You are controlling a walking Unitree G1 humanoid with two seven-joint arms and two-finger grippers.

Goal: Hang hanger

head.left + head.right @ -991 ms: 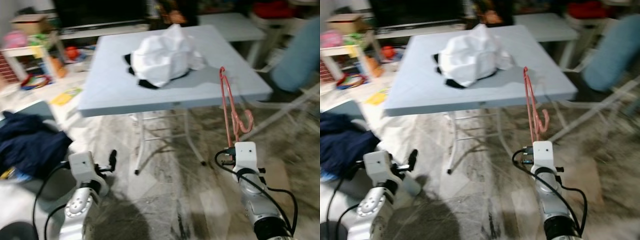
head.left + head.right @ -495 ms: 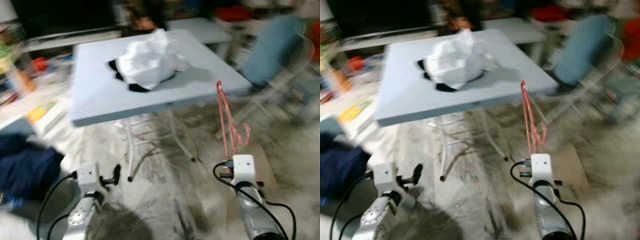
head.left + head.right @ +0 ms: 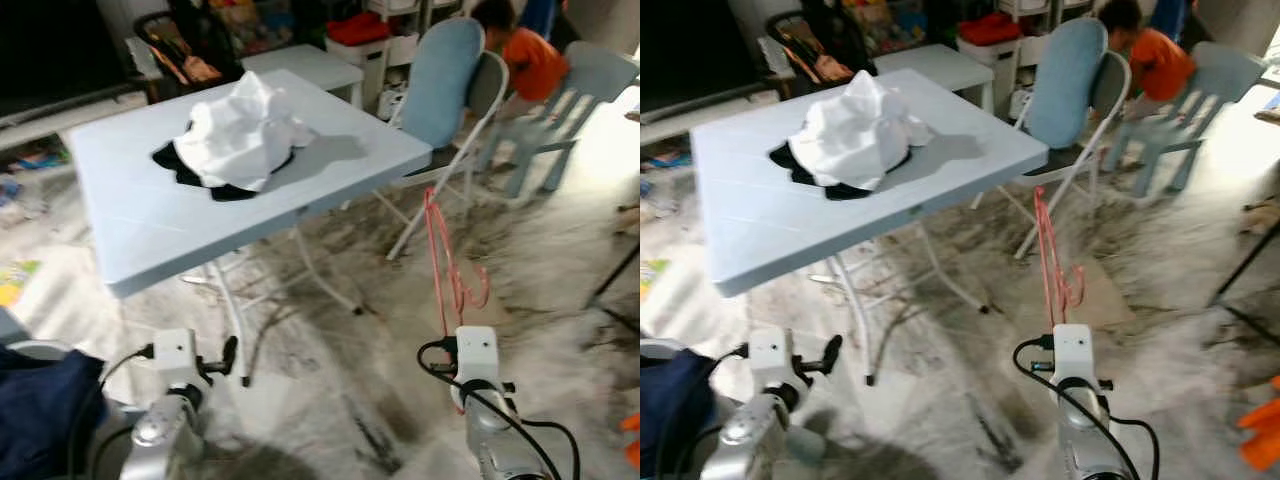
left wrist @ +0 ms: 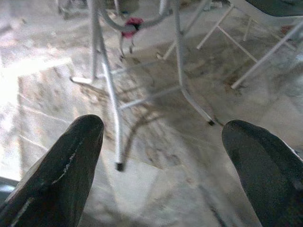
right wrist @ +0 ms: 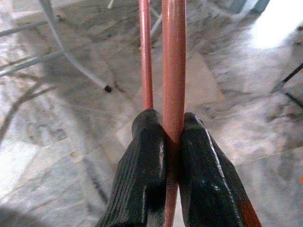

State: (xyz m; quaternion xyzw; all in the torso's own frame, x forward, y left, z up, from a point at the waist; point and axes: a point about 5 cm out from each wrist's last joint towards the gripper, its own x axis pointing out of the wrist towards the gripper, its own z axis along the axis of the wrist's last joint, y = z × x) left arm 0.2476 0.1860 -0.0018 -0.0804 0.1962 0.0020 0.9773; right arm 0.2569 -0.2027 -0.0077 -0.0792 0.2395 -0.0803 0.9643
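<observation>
A pink-red hanger stands upright in my right gripper, which is shut on its bar; the hook end curls to the right above the wrist. The two black fingers press the bar from both sides. My left gripper is held low at the left with its fingers wide apart and nothing between them; its wrist sits near the table's leg.
A light blue folding table stands ahead to the left, with a white cloth over a black one. Folding chairs and a person in orange are at the far right. Dark blue clothing lies low at the left. The floor is marbled grey.
The whole picture has swung: the table has slid to the left and the chairs have come into view on the right. The hanger stays upright in the right gripper.
</observation>
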